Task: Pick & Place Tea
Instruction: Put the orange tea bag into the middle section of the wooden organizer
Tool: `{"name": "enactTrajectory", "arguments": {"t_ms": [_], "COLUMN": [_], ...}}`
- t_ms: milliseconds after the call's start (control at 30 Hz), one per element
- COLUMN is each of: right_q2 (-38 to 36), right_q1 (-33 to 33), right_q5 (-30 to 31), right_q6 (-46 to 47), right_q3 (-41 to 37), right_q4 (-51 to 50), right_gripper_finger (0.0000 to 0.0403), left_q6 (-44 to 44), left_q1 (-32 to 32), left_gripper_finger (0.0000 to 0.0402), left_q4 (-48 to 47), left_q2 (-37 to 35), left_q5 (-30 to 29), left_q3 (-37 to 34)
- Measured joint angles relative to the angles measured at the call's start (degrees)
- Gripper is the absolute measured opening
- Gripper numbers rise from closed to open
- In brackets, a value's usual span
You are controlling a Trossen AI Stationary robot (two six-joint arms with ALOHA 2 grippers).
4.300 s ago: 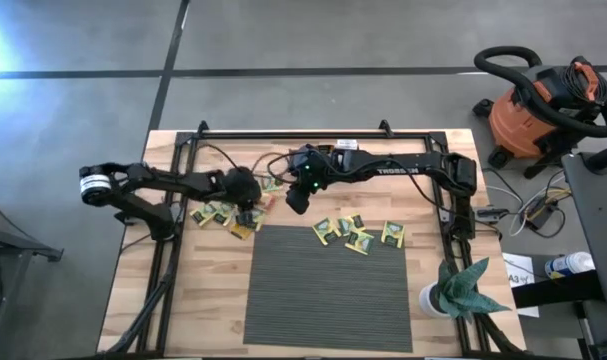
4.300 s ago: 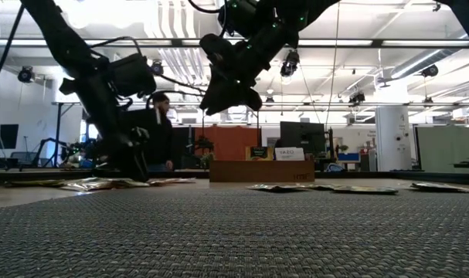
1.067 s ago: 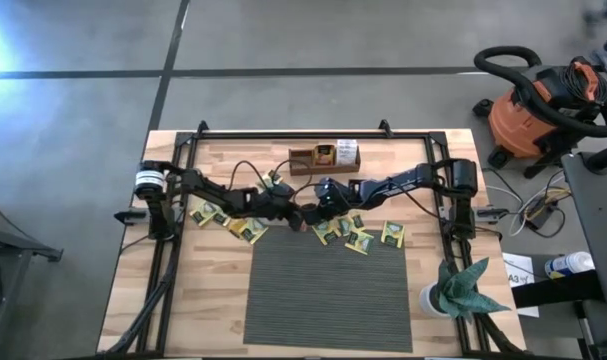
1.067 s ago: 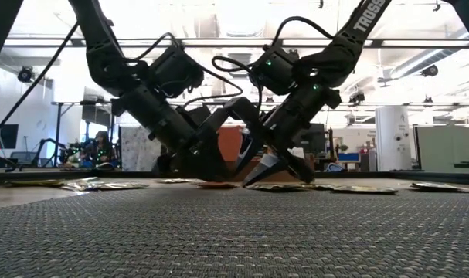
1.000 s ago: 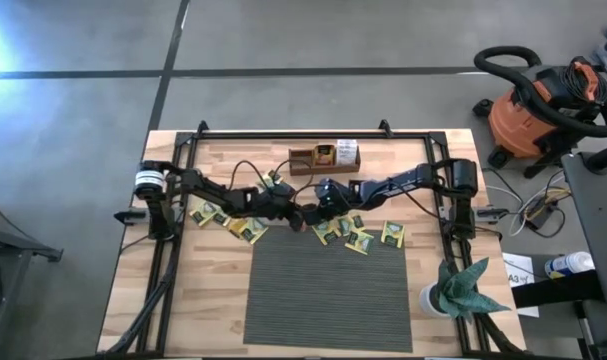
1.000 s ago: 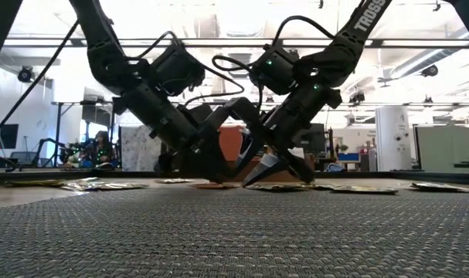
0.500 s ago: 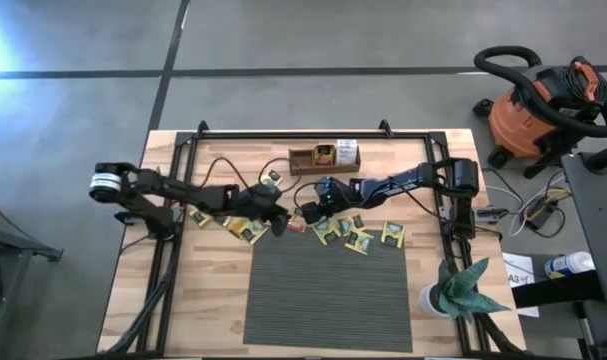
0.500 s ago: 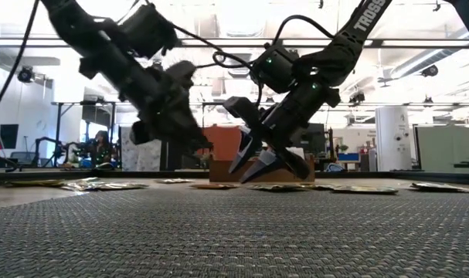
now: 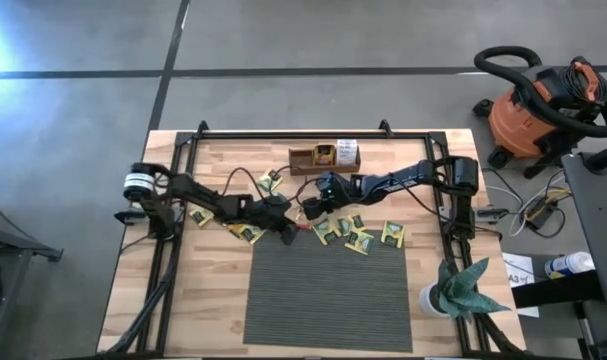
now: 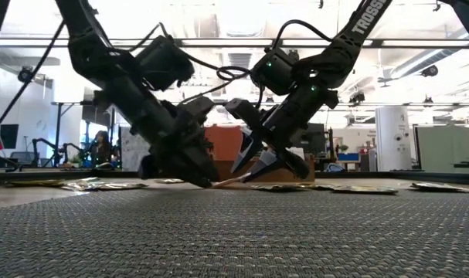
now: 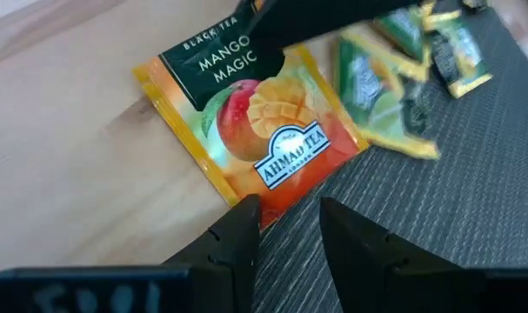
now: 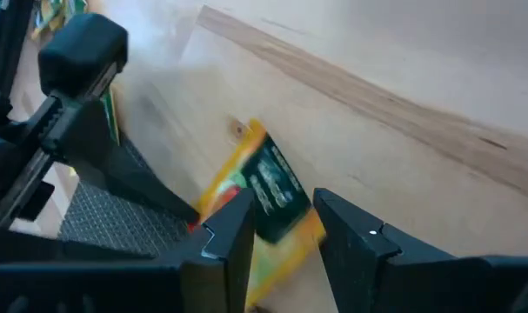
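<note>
We see both arms meeting near the table's middle, just above the dark mat's [image 9: 328,288] far edge. The left gripper [image 9: 288,235] reaches in from nine o'clock and is low at the mat's edge; its fingers [image 11: 237,239] stand a little apart over the near edge of an orange mango sachet [image 11: 255,139], and we cannot tell whether they pinch it. The right gripper [image 9: 308,208] comes from three o'clock, with its fingers [image 12: 233,230] spread on either side of the same sachet's other end [image 12: 264,196], tilted off the wood. More yellow-green sachets [image 9: 358,235] lie at four o'clock of the meeting point, others [image 9: 245,231] toward nine o'clock. The wooden tray [image 9: 323,157] sits at twelve o'clock, well apart.
</note>
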Motion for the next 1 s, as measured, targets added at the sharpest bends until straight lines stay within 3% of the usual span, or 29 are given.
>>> {"name": "enactTrajectory", "arguments": {"t_ms": [133,433,733,800,1000], "right_q2": [0.00,0.00,0.00,-0.52,-6.51], "right_q1": [0.13,0.15,0.13,0.13,-2.47], "right_q5": [-0.17,-2.85,-2.74,-2.47,2.95], "right_q6": [-0.34,-1.41,-5.60,-8.28,-19.41], "right_q3": [0.00,-0.04,0.01,0.33,2.39], "right_q4": [-1.03,-1.44,-1.42,-1.45,-6.03], "right_gripper_finger": [0.0119,0.0116,0.0035,0.0016,0.0009], "left_q6": [-0.07,0.53,1.85,1.89,3.15], "left_q1": [0.00,0.00,0.04,0.08,0.39], "left_gripper_finger": [0.0126,0.0125,0.0126,0.0126,0.0126], "left_q4": [0.34,-0.21,-0.75,-1.98,-8.39], "left_q2": [3.18,3.22,1.50,-0.32,-11.07], "left_q5": [0.40,-0.12,-1.44,-4.00,-14.84], "left_q3": [1.38,1.84,1.71,1.47,1.41]}}
